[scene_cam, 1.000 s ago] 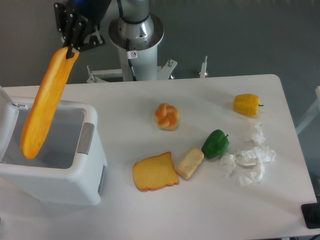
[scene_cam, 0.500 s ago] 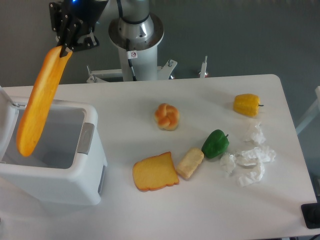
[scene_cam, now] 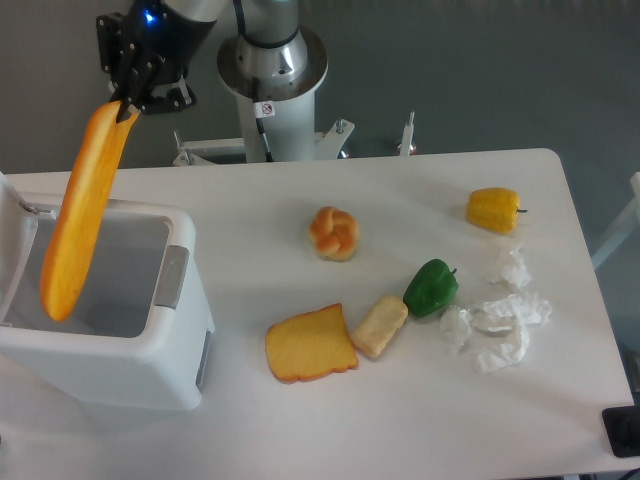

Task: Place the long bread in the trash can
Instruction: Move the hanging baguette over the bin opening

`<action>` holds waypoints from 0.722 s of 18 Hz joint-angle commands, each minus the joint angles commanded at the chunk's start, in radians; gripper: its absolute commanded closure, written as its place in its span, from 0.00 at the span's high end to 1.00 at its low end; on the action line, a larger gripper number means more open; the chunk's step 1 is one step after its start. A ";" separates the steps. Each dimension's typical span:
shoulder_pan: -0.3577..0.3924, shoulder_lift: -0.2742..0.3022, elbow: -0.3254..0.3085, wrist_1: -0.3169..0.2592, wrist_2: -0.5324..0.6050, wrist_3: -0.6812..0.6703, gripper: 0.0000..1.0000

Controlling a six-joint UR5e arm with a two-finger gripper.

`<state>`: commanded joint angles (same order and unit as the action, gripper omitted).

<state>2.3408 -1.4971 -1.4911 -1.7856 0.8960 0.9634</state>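
At far left stands the trash can (scene_cam: 120, 350), a white boxy bin on the white desk (scene_cam: 400, 420). Its lid (scene_cam: 12, 240) is swung up at the left edge of view, the grey-white interior is exposed, and a grey latch (scene_cam: 172, 277) sits on the wall facing the other items.

The long bread (scene_cam: 82, 212) hangs steeply above the bin's opening, tilted so that its upper end lies to the right of its lower end. The lower end shows in front of the bin's interior; whether it touches the bin cannot be told from this view. The upper end is gripped by the pincer (scene_cam: 125, 100), whose dark fingers are closed on the tip of the loaf. The pincer is at the top left, in front of the grey backdrop, with a small blue light showing on its body.

Behind the desk's far edge rises the arm's grey pedestal (scene_cam: 270, 80).

Near the desk's middle lies a knotted orange bun (scene_cam: 334, 233). Nearer the camera, a square toast slice (scene_cam: 310, 344) lies flat, and a small pale roll (scene_cam: 380, 326) is just beside it, on its right. A green pepper (scene_cam: 431, 287) sits just beside the roll's far end. Crumpled white tissues (scene_cam: 497, 320) lie to its right. A yellow pepper (scene_cam: 493, 209) rests apart, towards the far right edge.
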 joint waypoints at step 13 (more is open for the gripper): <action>-0.006 -0.025 0.048 -0.069 0.021 -0.063 0.00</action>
<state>2.3347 -1.5217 -1.4435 -1.8544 0.9172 0.9004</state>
